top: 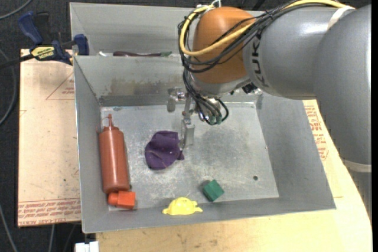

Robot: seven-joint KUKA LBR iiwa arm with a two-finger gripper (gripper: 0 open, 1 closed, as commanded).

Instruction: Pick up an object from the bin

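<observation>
Gripper (188,127): low at the right edge of the purple crumpled lump (163,150), its opening impossible to tell.
Risk: off-centre contact, lump slides away.

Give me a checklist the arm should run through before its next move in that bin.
1. Gripper near a thing: ok, it stands at the right edge of the purple crumpled soft lump mid-bin.
2. Gripper centred over the lump: not ok, it sits off to the lump's right side.
3. Lump free of neighbours: ok, the red-brown plastic squeeze bottle, small green block and flat yellow piece lie apart from it.
4. Gripper clear of the grey metal bin walls: ok.
5. Lump actually touched: cannot tell.
</observation>
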